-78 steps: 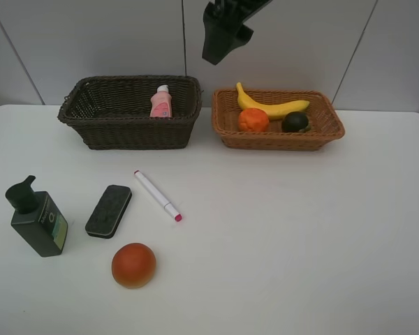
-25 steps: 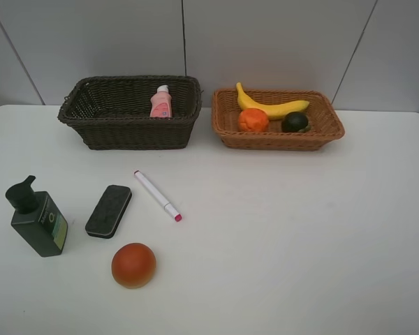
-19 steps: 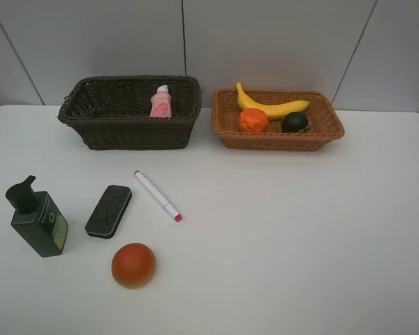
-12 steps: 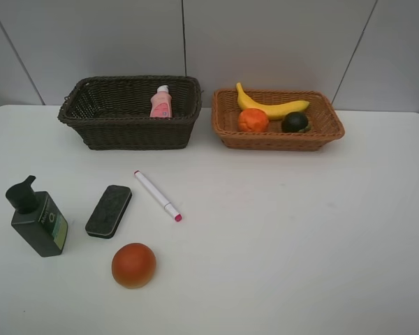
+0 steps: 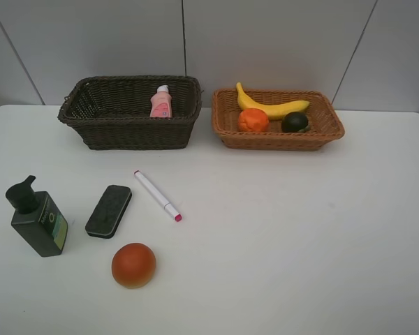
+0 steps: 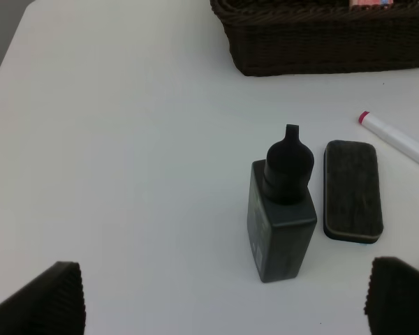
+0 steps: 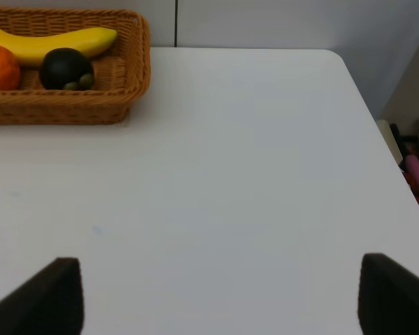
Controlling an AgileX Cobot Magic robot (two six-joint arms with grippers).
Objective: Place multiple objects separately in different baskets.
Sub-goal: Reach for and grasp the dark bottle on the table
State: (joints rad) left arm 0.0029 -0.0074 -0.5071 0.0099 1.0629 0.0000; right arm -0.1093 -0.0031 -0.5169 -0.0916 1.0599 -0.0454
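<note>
White surface (image 5: 300,230), arm now withdrawn from above the baskets: pink bottle (image 5: 160,103) in the dark brown basket (image 5: 129,134); banana (image 5: 276,108), tangerine (image 5: 253,120) and green fruit (image 5: 295,122) in the tan basket (image 5: 279,141). Pump bottle (image 5: 38,220), eraser (image 5: 109,211), marker (image 5: 157,195) and red-orange ball (image 5: 133,265) lie unsorted. Left gripper (image 6: 222,300) and right gripper (image 7: 218,296) are both released and empty; four placements are judged to be left.

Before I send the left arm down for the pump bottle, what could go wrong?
1. The pump bottle stands upright, tall and narrow, with the eraser close beside it. The open left claw may tip the bottle or shove the eraser.
2. The red-orange ball sits loose near both, so a knock could send it rolling.
3. The marker lies loose by the eraser and could roll if the eraser is pushed.
</note>
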